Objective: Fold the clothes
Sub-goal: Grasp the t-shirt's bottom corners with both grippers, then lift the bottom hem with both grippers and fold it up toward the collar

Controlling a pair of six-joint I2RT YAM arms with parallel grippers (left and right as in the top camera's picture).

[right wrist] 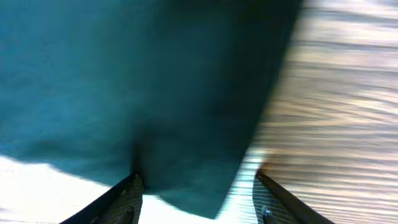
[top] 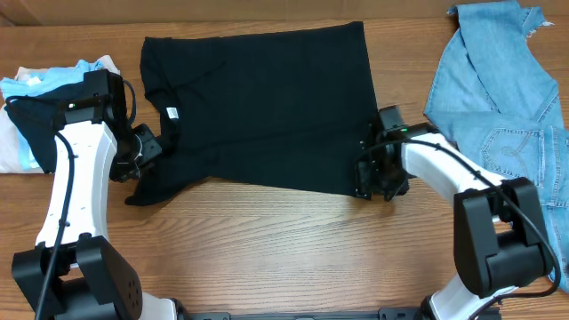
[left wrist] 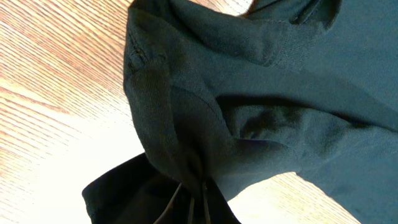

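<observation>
A black T-shirt (top: 267, 107) lies spread on the wooden table, its white neck label (top: 172, 113) at the left. My left gripper (top: 145, 153) is shut on bunched cloth at the shirt's left edge. In the left wrist view the shirt (left wrist: 261, 93) gathers into folds at the jaws (left wrist: 200, 202), and the fingers show in front of the cloth. My right gripper (top: 372, 178) is at the shirt's near right corner. In the right wrist view its fingers (right wrist: 198, 186) stand wide apart with the corner of the shirt (right wrist: 186, 112) between them.
A pair of blue jeans (top: 502, 98) lies at the right edge of the table. A heap of light blue and white clothes (top: 40, 84) lies at the left edge, beside the left arm. Bare wood (top: 284, 249) runs along the front.
</observation>
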